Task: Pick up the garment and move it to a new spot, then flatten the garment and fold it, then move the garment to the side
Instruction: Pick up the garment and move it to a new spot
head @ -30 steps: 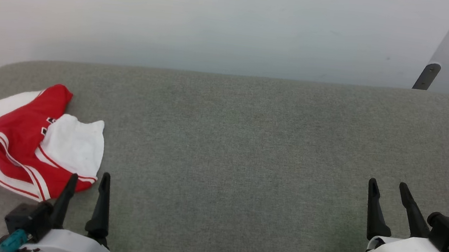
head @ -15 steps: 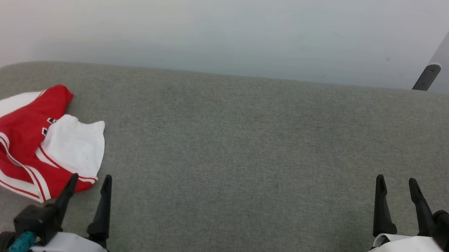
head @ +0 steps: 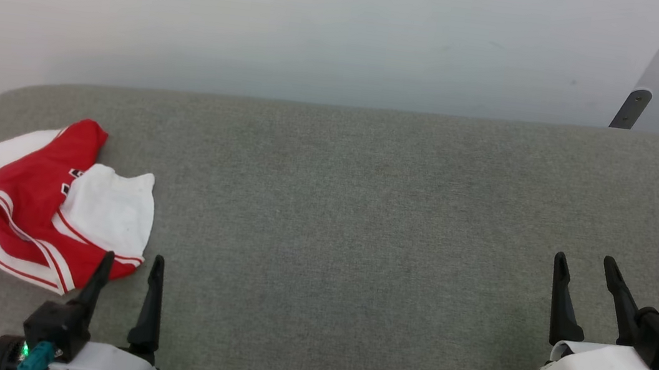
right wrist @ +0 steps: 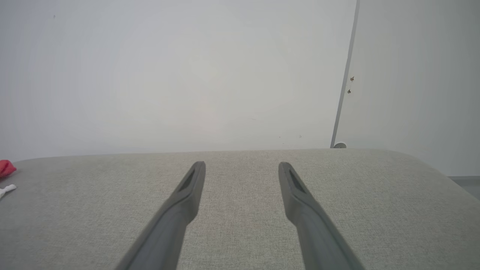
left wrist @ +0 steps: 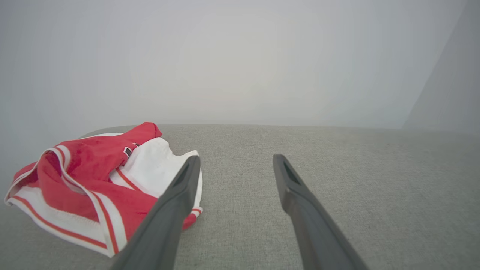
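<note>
Since the shirt (head: 13,196) sits bunched up near the left edge of the grey table (head: 363,214), just ahead of the left gripper (head: 132,257), a sloppy pinch could grab only one layer and drag it off the edge, imo. Both that one and the right gripper (head: 584,258) are spread wide, holding nothing.

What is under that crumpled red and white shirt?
The garment lies bunched on a grey fabric surface, near its left end. A white sleeve is folded on top of the red part. Whatever lies beneath the cloth is covered, so I cannot tell.
</note>
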